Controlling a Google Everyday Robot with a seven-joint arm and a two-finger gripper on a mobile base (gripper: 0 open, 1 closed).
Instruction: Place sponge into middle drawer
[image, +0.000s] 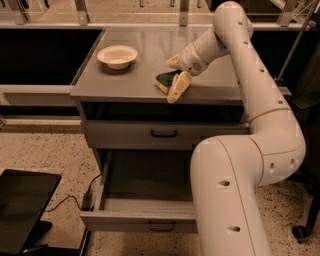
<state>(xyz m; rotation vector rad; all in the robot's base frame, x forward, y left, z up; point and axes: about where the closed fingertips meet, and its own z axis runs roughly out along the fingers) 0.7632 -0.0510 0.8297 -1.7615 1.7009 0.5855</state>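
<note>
The sponge (163, 80), dark green on top with a pale yellow side, lies on the grey cabinet top (140, 45) near its front edge. My gripper (170, 80) reaches down to it from the right, with one pale finger (178, 87) in front of the sponge and the other (173, 61) behind it. The jaws stand apart, straddling the sponge. The middle drawer (142, 220) is pulled out below, and its long grey tray holds nothing that I can see. The upper drawer front (125, 134) is closed.
A white bowl (117, 56) stands on the cabinet top at the left. My arm's big white links (235, 190) cover the drawer's right side. A black flat object (22, 210) and a cable (75, 197) lie on the floor at the left.
</note>
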